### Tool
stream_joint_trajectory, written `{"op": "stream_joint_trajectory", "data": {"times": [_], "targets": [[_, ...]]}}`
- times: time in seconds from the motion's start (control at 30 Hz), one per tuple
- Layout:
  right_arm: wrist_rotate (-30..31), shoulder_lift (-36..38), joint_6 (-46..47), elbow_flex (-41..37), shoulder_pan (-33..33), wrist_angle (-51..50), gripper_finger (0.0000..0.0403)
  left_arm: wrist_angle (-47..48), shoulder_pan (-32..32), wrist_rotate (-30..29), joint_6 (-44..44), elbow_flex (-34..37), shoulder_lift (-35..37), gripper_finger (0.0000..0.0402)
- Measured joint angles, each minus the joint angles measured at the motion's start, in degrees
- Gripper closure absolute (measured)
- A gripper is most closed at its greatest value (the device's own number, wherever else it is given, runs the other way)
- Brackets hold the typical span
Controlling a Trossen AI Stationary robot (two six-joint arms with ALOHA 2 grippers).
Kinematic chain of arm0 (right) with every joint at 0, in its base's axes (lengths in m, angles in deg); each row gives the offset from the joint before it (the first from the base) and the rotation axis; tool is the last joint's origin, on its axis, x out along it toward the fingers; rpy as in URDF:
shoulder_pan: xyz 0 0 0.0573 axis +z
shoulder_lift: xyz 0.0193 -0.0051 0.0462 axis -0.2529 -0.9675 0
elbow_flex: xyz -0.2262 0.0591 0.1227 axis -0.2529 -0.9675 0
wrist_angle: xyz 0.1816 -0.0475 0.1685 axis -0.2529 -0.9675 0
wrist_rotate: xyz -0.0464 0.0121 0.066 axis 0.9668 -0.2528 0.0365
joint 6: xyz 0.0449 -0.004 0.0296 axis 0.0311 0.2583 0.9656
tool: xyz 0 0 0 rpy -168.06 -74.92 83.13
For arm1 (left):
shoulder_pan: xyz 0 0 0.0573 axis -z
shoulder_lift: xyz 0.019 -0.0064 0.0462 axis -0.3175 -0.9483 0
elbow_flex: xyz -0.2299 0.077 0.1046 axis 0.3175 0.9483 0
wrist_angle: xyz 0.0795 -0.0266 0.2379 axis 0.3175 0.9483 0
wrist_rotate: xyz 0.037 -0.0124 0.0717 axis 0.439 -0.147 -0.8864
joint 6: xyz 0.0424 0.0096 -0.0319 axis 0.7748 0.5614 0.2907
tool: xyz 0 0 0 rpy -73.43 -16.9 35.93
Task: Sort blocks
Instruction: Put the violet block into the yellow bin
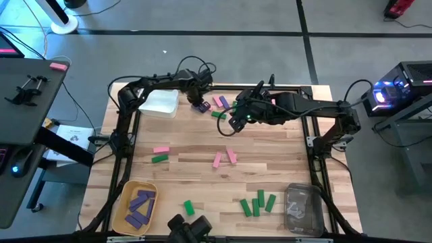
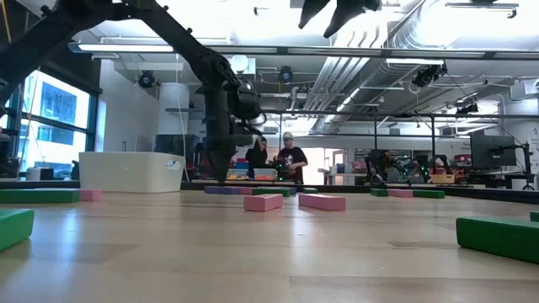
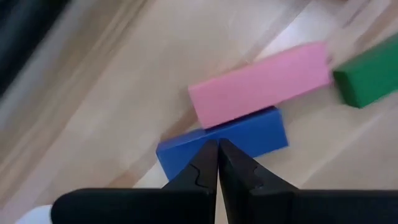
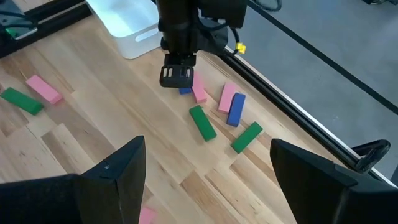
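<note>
My left gripper (image 3: 217, 149) points down, shut, at the far middle of the table beside the white bin (image 1: 160, 102). Its tips stand over a purple block (image 3: 249, 134) that looks blue in the wrist views. This block lies flat with one long side against a pink block (image 3: 261, 84), and a green block (image 3: 367, 78) lies just past them. In the right wrist view the same gripper (image 4: 177, 76) covers most of that block (image 4: 185, 91). My right gripper (image 4: 205, 180) hangs open and empty above the table's middle, aimed at this cluster. My left gripper comes from above, and its shut fingertips (image 3: 208, 163) meet over the purple block's long edge (image 3: 186, 146), near its middle. Nothing sits between the fingers. I cannot tell whether the tips touch the block, which lies flat on the table.
A yellow bin (image 1: 135, 206) with purple blocks sits front left and a clear bin (image 1: 302, 206) front right. Pink and green blocks (image 1: 160, 154) lie mid-table, with several green ones (image 1: 258, 204) near the front. Two people (image 2: 278, 160) stand far behind the table.
</note>
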Motion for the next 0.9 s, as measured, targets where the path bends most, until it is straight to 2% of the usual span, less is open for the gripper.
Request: {"op": "stream_joint_trajectory", "data": {"times": [0.23, 0.43, 0.57, 0.7, 0.77, 0.9], "targets": [[-0.43, 0.00, -0.03, 0.00, 0.00, -0.62, 0.0124, -1.55, 0.12, -0.10, -1.09, 0.00, -0.78, 0.0401], [-0.95, 0.00, -1.46, 0.01, 0.00, -1.16, 0.0124, 4.49, 2.43, 3.16, -0.28, 0.00, -0.75, 0.0401], [-1.30, 0.20, -3.23, 0.00, 0.17, -5.04, 0.0124, 7.21, 7.00, 5.85, 0.46, 0.11, -0.64, 0.0401], [-1.33, 1.57, -0.95, 0.00, 0.24, -12.82, 0.0124, 6.88, 14.09, 8.36, -0.64, 0.14, -0.64, 0.0401], [-1.31, 2.49, 0.32, 0.00, 0.65, -15.93, 0.0124, 4.27, 17.89, 8.62, -2.15, 0.15, -0.64, 0.0401], [-1.08, 4.40, 2.96, 0.00, 2.27, -19.39, 0.0124, -7.43, 23.40, 9.40, -8.71, 0.15, -0.64, 0.0401]]}}
